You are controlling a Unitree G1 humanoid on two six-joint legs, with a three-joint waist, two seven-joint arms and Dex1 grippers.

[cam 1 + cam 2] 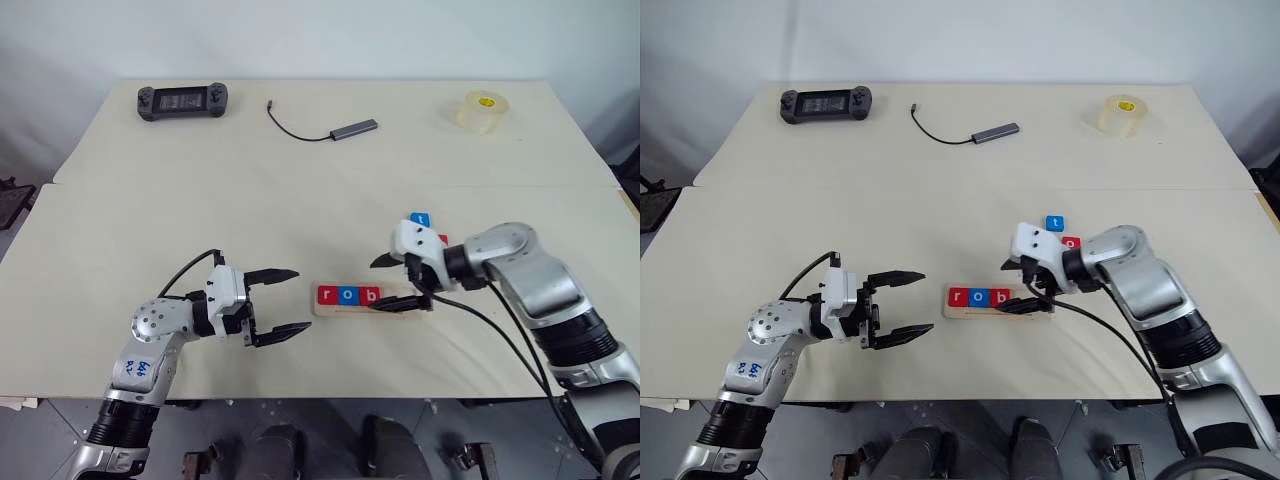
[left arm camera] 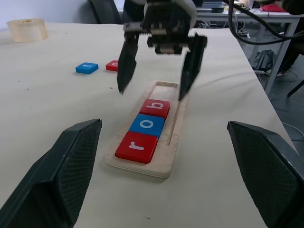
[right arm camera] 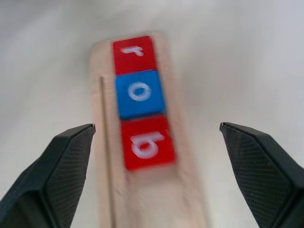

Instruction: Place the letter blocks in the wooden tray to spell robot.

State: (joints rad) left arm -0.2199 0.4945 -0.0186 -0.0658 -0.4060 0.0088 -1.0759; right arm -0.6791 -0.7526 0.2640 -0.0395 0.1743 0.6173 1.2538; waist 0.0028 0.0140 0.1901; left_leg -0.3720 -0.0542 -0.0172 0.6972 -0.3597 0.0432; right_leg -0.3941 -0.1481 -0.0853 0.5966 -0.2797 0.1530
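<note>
From my head cameras, the wooden tray (image 1: pixel 366 300) lies on the pale table (image 1: pixel 300 190) with its long axis running left to right, between my two arms. Three letter blocks sit in its left part: red r (image 1: pixel 326 294), blue o (image 1: pixel 347 294), red b (image 1: pixel 369 295), reading upright toward me. My right gripper (image 1: pixel 402 283) hangs over the tray's bare right end, fingers spread wide, holding nothing. My left gripper (image 1: pixel 284 303) is just left of the tray, pointing at it, fingers parted and empty. A blue t block (image 1: pixel 420 219) lies beyond my right wrist, with a red block (image 1: pixel 1070 242) beside it, half hidden. Far back rest a game controller (image 1: pixel 182 100), a cabled adapter (image 1: pixel 352 128) and a tape roll (image 1: pixel 482 110).

From my left wrist, the tray runs lengthwise away from me, pale wood with a thin groove along one side; r is nearest, then o, then b, edges touching. My right gripper's fingers straddle the far end.

From my right wrist, the tray runs away between my open fingers (image 3: pixel 52 175), b closest and r farthest.
</note>
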